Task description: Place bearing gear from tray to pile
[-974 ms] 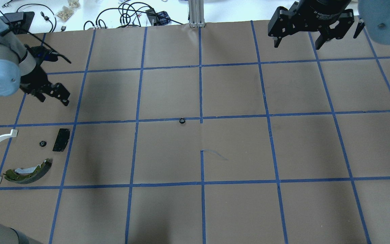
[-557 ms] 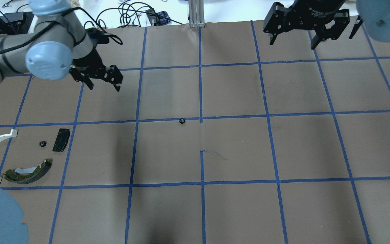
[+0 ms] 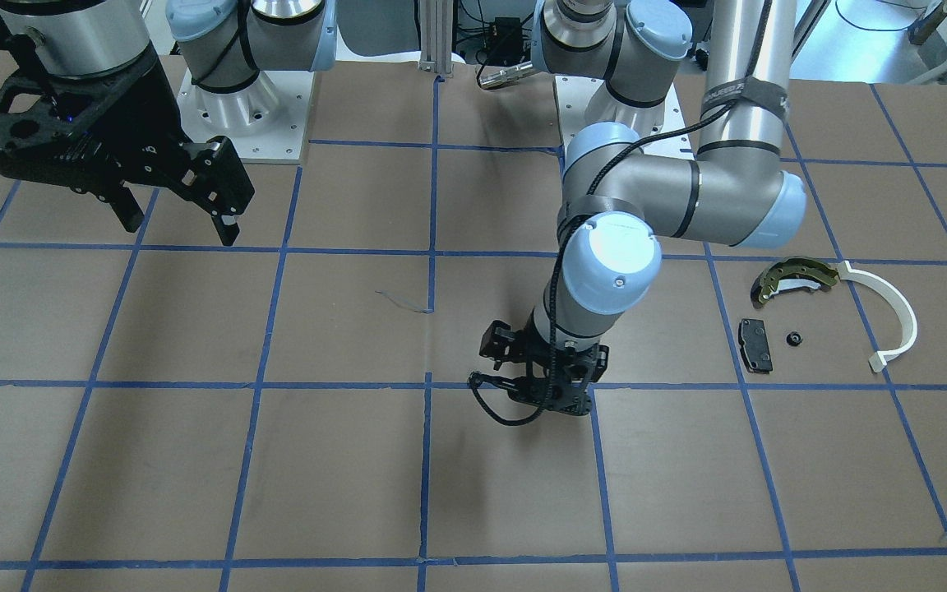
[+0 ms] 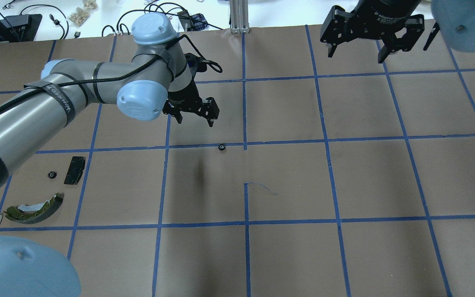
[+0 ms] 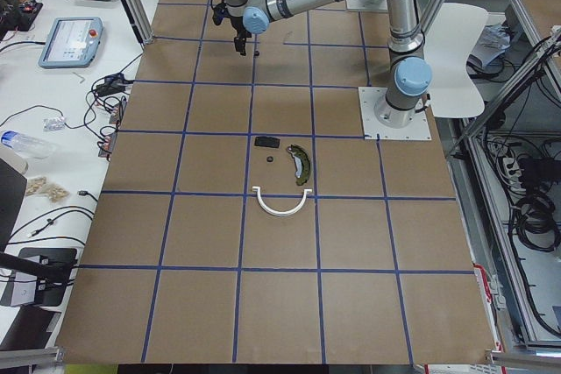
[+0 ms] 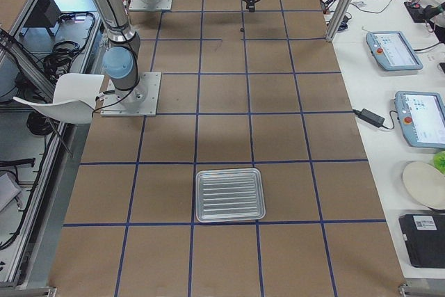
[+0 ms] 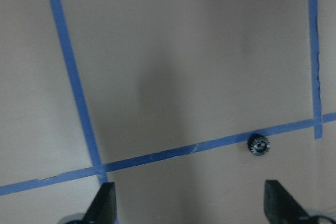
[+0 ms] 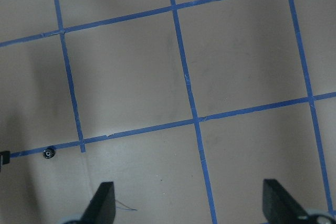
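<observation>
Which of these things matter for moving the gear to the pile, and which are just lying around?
Job: bearing gear, tray, pile (brake shoe, white arc, black pad, small gear), open left gripper.
Lying about: bench cables, tablets, white chair.

Small black bearing gear (image 4: 221,147) flat on blue tape line (image 4: 192,145) — well apart from pile (image 4: 35,215) and tray (image 6: 230,195)

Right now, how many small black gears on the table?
2. One gear on the tape line mid-table, near the left gripper; the other gear beside the black pad in the pile. Arms may hide more.
</observation>
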